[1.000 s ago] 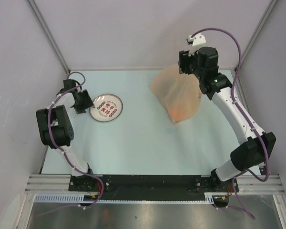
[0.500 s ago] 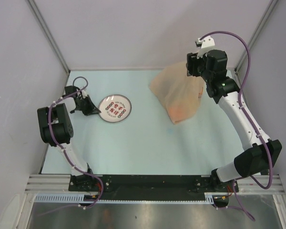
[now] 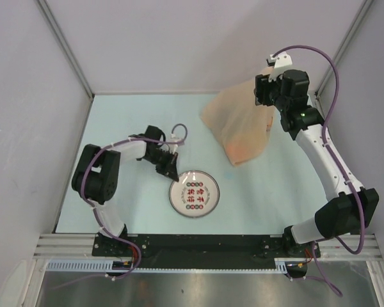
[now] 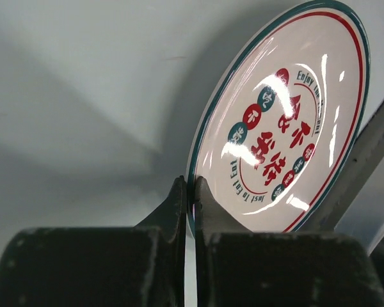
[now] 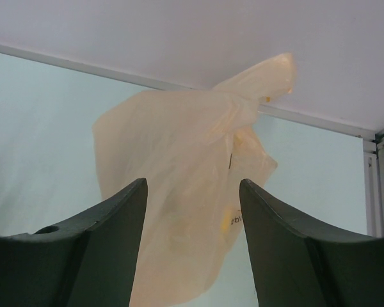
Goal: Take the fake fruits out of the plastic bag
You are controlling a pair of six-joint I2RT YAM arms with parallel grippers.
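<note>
While orange inside, bag (image 5: 173, 147) by wide right end effector (image 5: 192, 185); plate (image 4: 281, 128) tight in left end effector (image 4: 189, 187)

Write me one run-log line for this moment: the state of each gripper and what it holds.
left gripper: shut on plate rim | right gripper: open, holds nothing, plastic bag ahead of it

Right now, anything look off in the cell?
Nothing spilled or damaged. Odd: the left tool is shut on the rim of the plate, not the plastic bag, which sits crumpled back right, the right tool open by it.
</note>
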